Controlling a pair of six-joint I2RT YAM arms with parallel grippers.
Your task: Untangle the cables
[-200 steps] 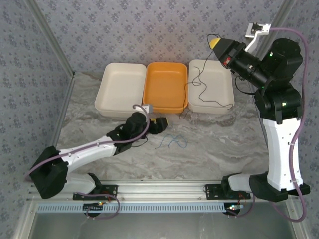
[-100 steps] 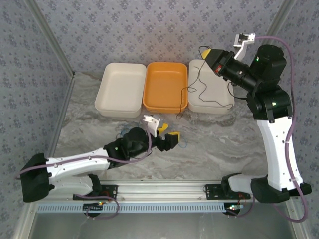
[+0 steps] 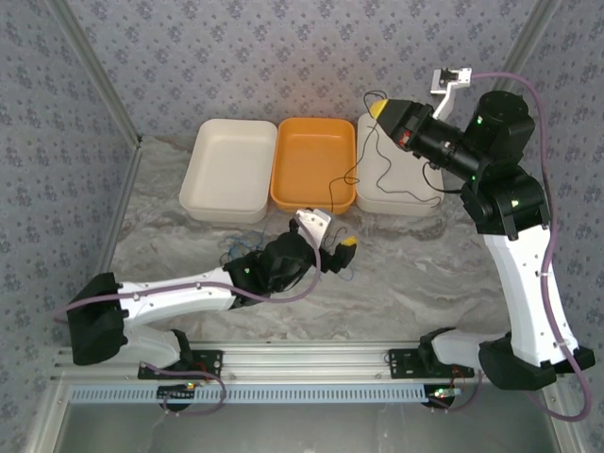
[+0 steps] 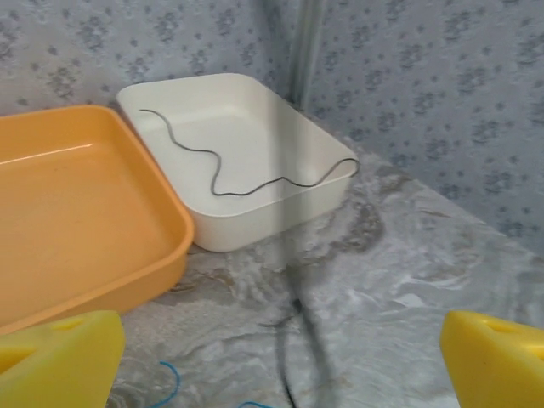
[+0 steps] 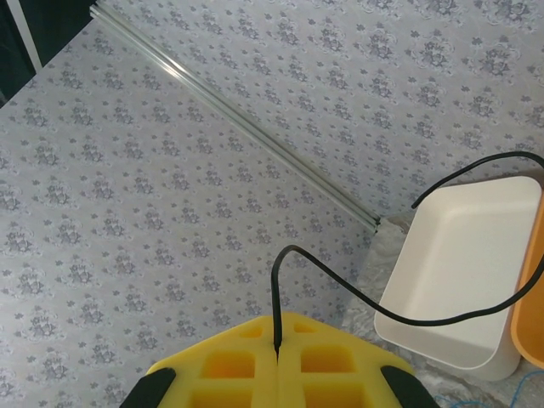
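Observation:
A black cable [image 3: 357,168] hangs from my right gripper [image 3: 380,108], which is held high over the right white tray [image 3: 421,142]. The yellow fingers [image 5: 340,365] are shut on the cable's end [image 5: 277,336]. Another dark cable snakes across that tray's floor [image 4: 223,180] and rests on the rim. My left gripper [image 3: 338,250] is raised above the table before the orange tray [image 3: 313,162]. Its yellow fingertips [image 4: 59,357] stand wide apart with nothing between them. A blurred black strand [image 4: 293,327] dangles just ahead of it. Blue cable bits [image 4: 170,378] lie on the marble.
A second white tray [image 3: 229,168] stands left of the orange one, along the back of the table. More thin blue and dark strands lie beside the left forearm [image 3: 233,251]. Patterned walls close in the back and sides. The metal rail [image 3: 302,363] runs along the near edge.
My left gripper has swung right and forward across the table and opened wider. My right gripper has shifted left, carrying the black cable so that its hanging part trails toward the orange tray.

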